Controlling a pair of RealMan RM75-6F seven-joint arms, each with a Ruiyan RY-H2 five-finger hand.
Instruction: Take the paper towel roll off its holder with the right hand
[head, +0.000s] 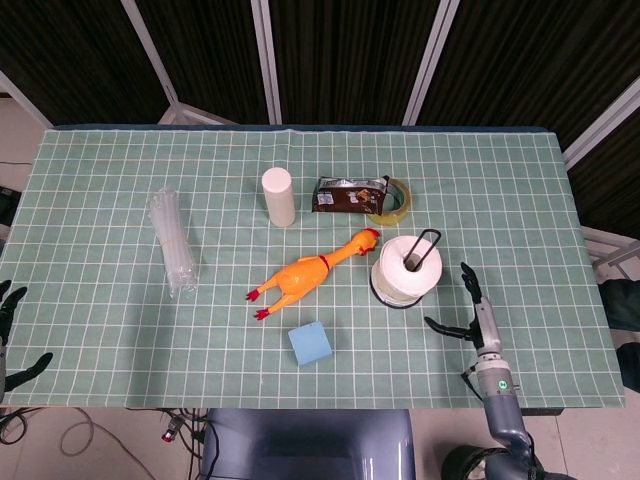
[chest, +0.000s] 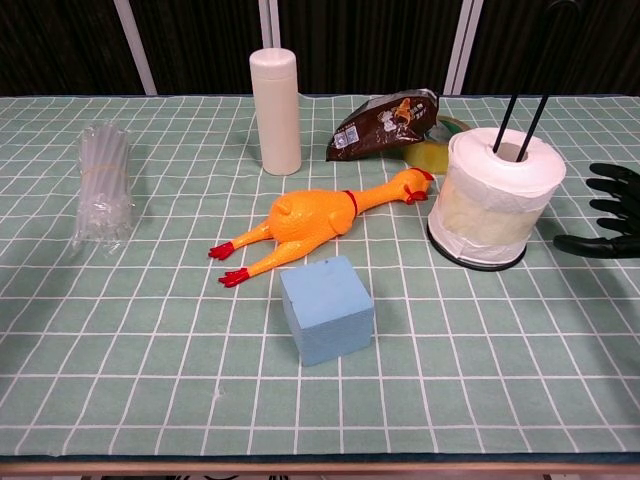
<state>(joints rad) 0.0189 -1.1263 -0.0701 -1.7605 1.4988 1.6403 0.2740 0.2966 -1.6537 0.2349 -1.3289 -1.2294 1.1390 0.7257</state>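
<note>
The white paper towel roll (head: 406, 270) (chest: 498, 195) stands upright on its black wire holder (head: 426, 240) (chest: 521, 105), right of the table's middle. My right hand (head: 468, 312) (chest: 610, 211) is open, fingers spread, a short way to the right of the roll and apart from it. My left hand (head: 10, 340) hangs at the far left edge of the head view, off the table, fingers apart and holding nothing.
An orange rubber chicken (head: 310, 273) lies just left of the roll. A blue foam cube (head: 311, 344) sits in front. A brown snack bag (head: 348, 194) and tape roll (head: 400, 200) lie behind; a white bottle (head: 279, 196) and clear plastic bundle (head: 172, 240) stand farther left.
</note>
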